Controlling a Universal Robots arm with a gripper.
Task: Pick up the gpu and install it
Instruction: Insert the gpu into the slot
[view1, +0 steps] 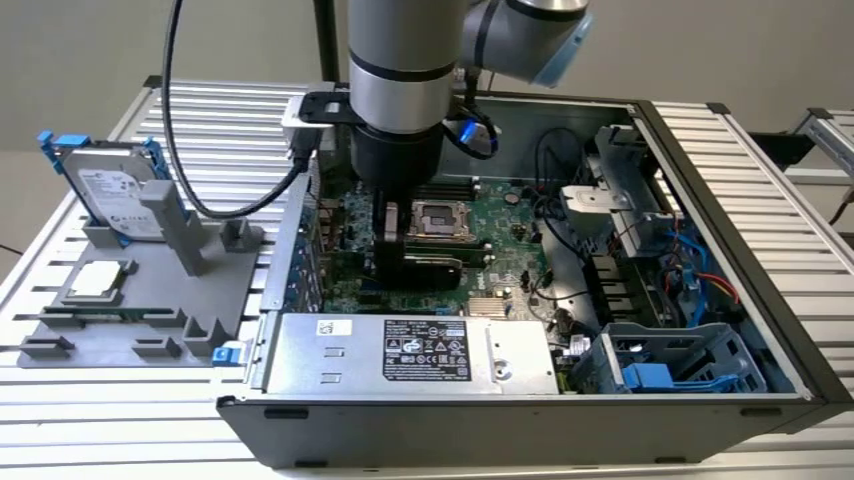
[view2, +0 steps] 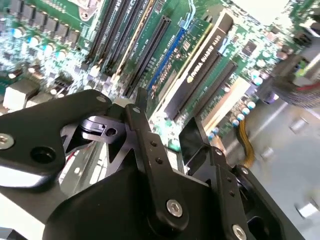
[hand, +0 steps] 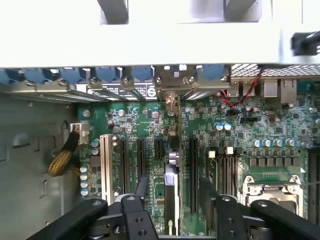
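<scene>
The arm reaches down into the open computer case (view1: 747, 200), and its gripper (view1: 400, 250) hangs low over the motherboard (view1: 514, 215), just to the exterior view's left of the CPU socket (view1: 438, 215). From this side the wrist blocks most of the gripper, so its fingers are hard to read there. In the first wrist view the gripper (hand: 174, 187) has its two black fingers (hand: 141, 187) spread, one on each side of the gpu (hand: 171, 200), with board showing in the gaps. The card is seen edge-on here, a thin dark strip standing upright in line with an expansion slot. Its silver bracket end (hand: 172, 90) meets the rear wall of the case, and its near end is cut off by the frame edge. Whether it is fully seated in the slot cannot be told. The second wrist view shows the gripper (view2: 167, 127) from a slant, with the gpu (view2: 200, 60) running away from the fingers, black cooler face turned to the camera. Its near end is hidden behind the fingertips. In the exterior view the gpu (view1: 434, 268) is only a dark block under the wrist. A yellow cable bundle (hand: 62, 160) lies by the case wall. Well apart at the exterior view's left, a hard drive (view1: 114, 190) stands on a grey fixture (view1: 147, 320).
</scene>
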